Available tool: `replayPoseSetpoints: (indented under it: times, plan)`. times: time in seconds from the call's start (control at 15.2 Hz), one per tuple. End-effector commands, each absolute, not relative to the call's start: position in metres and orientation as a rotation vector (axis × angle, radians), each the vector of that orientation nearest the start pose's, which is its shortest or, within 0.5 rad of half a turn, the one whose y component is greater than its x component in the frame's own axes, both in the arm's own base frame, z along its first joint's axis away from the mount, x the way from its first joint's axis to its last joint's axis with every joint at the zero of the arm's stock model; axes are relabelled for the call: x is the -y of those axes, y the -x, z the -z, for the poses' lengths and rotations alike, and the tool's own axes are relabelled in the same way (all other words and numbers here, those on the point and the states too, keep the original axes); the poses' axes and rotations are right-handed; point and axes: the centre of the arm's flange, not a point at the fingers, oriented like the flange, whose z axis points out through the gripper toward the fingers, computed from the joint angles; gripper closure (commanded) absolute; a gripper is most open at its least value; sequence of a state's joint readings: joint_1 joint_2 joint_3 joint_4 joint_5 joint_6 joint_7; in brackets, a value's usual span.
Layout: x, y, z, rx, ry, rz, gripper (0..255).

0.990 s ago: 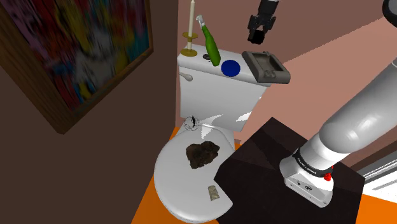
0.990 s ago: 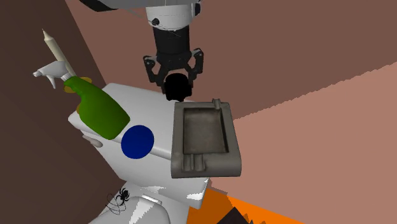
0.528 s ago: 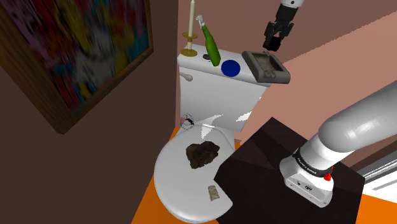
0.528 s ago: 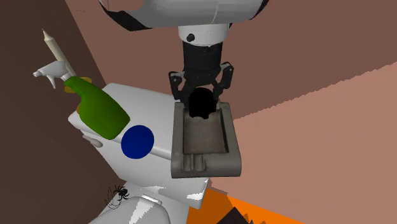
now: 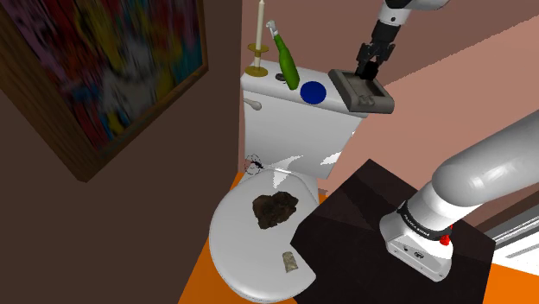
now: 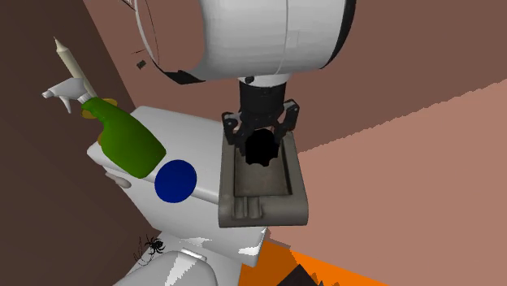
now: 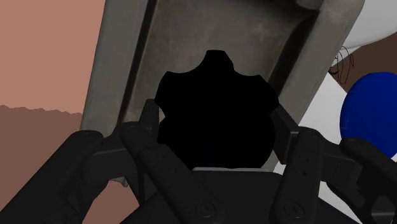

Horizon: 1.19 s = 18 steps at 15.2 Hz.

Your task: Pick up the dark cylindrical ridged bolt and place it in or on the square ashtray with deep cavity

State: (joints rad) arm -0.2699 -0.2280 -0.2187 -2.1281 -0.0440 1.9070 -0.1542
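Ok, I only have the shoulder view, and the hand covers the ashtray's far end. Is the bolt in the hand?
Observer: Yes. The second exterior view shows the hand shut on the bolt, a finger on each side.
Operator: Over the hollow or the rim?
Observer: The hollow. In the wrist view the floor of the ashtray lies behind the bolt, a wall on either side.
Operator: Touching the floor?
Observer: Cannot tell. The second exterior view puts it at the hollow's far end, away from the notched rim.
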Motion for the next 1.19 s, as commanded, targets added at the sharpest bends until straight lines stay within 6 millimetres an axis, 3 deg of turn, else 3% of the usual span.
replayPoseSetpoints:
  times: [0.0,0.2,0.73,0.79,1.12]
  plan:
    - [0.237,-0.427,-0.494,-0.491,3.097,0.008,255]
    - [0.237,-0.427,-0.479,-0.491,3.097,0.008,255]
    - [0.237,-0.427,-0.479,-0.491,3.097,0.008,255]
    - [0.237,-0.427,-0.479,-0.491,3.097,0.008,0]
    - [0.237,-0.427,-0.479,-0.491,3.097,0.008,0]
